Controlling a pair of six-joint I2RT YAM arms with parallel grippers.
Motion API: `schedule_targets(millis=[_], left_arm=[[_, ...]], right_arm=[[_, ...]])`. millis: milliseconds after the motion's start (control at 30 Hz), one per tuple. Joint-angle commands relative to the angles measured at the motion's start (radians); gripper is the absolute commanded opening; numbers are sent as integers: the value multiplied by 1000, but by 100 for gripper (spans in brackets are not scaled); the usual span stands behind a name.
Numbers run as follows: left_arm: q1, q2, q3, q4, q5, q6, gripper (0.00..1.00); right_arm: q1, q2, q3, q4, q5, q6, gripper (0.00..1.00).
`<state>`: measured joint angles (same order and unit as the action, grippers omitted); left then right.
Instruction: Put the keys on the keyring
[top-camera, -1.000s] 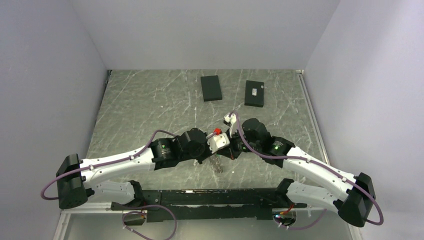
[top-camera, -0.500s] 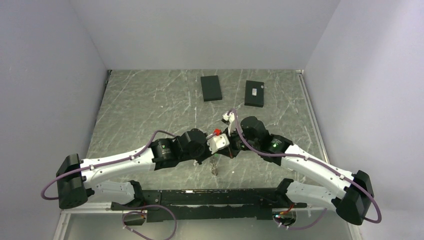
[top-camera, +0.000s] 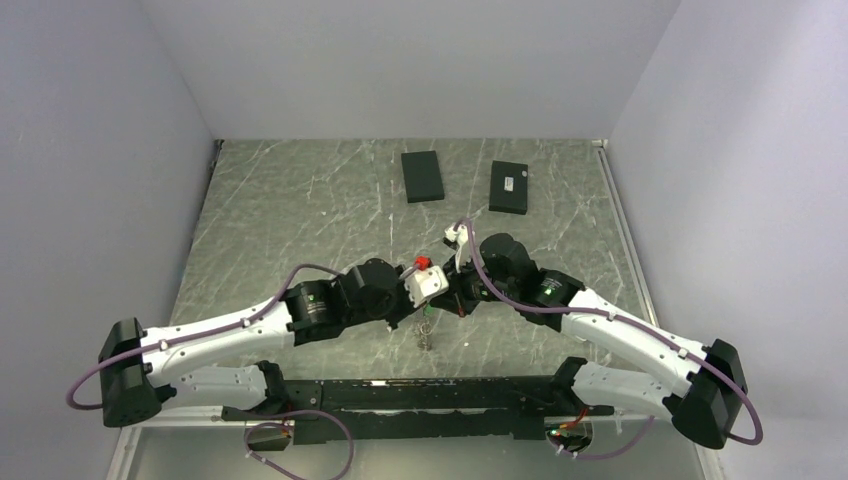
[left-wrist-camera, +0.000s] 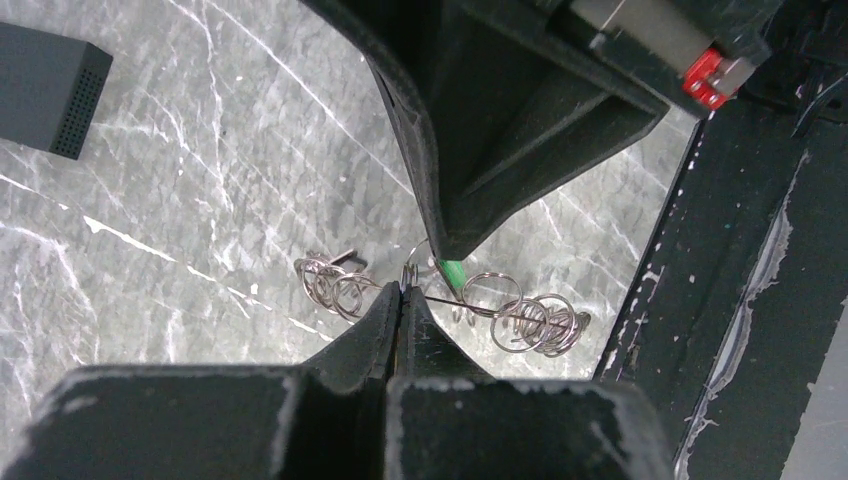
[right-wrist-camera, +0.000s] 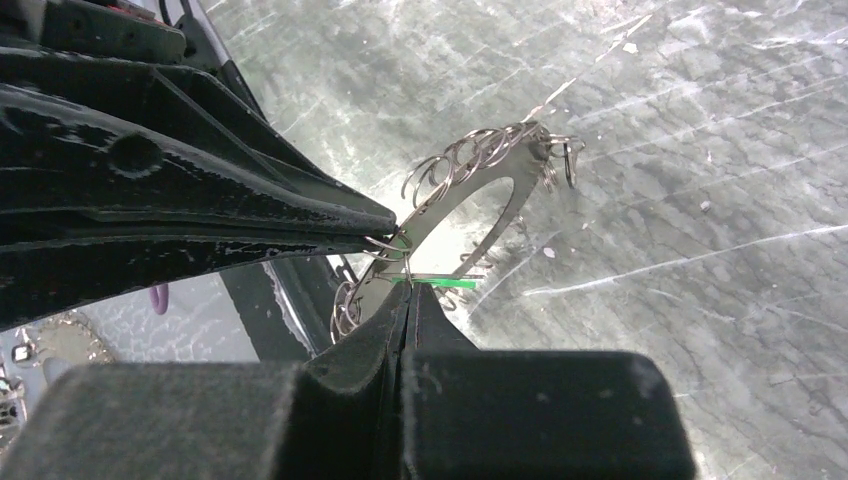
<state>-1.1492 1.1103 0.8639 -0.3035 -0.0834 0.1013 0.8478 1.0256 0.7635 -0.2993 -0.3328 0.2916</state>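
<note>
Holding firm and feeding slowly should serve best. The left gripper (left-wrist-camera: 401, 292), jaws pressed together, pinches the rim of the keyring (right-wrist-camera: 505, 205), lifted over the near middle of the marbled table (top-camera: 300, 200). The right gripper (right-wrist-camera: 405, 290), likewise pressed shut, shows a thin green sliver at its tip. The flat grey metal band is fringed with springy wire loops (left-wrist-camera: 535, 322) and likely twists easily.
</note>
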Motion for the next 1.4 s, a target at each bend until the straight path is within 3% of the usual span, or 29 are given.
schedule_targets(millis=[0,367,567,733,1100,1367], left_arm=[[2,-39,6,76,23,-21,0],[3,-74,-24,145,34,-38,0],[3,-94,-29,150,39,-35,0],[3,-110,-25,127,40,-27,0],[11,-186,-14,110,93,-16,0],[13,-232,-4,126,184,-42,0]], right_arm=[[0,-7,-9,52,20,16,0],[1,-3,-6,83,-24,-8,0],[1,-30,-19,48,-26,-57,27],[1,-70,-5,27,-14,-64,36],[2,-227,20,92,-92,-157,40],[19,-284,-69,320,-214,-265,40]])
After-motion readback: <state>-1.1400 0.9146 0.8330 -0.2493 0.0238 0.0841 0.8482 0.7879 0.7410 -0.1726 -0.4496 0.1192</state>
